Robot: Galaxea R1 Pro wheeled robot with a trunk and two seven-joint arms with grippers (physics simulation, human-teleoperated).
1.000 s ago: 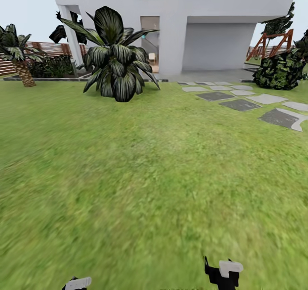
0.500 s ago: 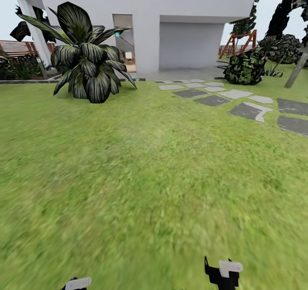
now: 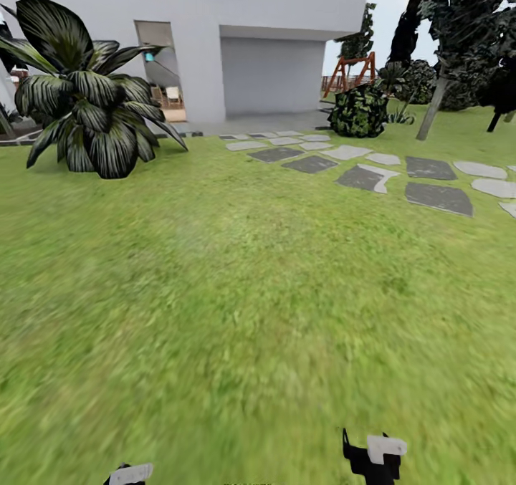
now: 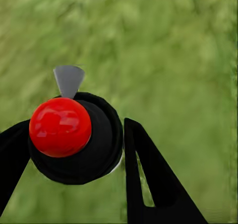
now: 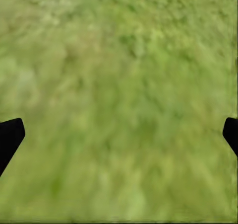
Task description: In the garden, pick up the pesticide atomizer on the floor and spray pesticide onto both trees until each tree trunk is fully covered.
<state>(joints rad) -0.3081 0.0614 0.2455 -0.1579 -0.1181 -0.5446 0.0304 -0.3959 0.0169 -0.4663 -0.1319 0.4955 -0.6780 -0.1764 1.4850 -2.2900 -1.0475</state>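
1. Because your head camera looks out across the lawn, it gives you the lie of the garden: the white house at the back, a broad-leaved palm plant off to the left, grey stepping stones trailing to the right, and one tree at the far right with its pale trunk leaning; the tips of your left gripper and right gripper peek in at the bottom edge, kept low and tucked, likely so they stay clear while you drive
2. In the left wrist view, you have the spray bottle pinched between the two black fingers, seen from above: red top toward the camera, grey trigger head poking out beyond it, grass under it; held upright like this, the nozzle should be ready to aim once a trunk is close
3. In the right wrist view, your right claw is spread wide and empty, with only the black fingertips at the two edges and blurred grass between them; it seems to be left free as a spare
4. Judging from this, the pickup is done and the spraying is not yet begun; the visible trunk is well away from you
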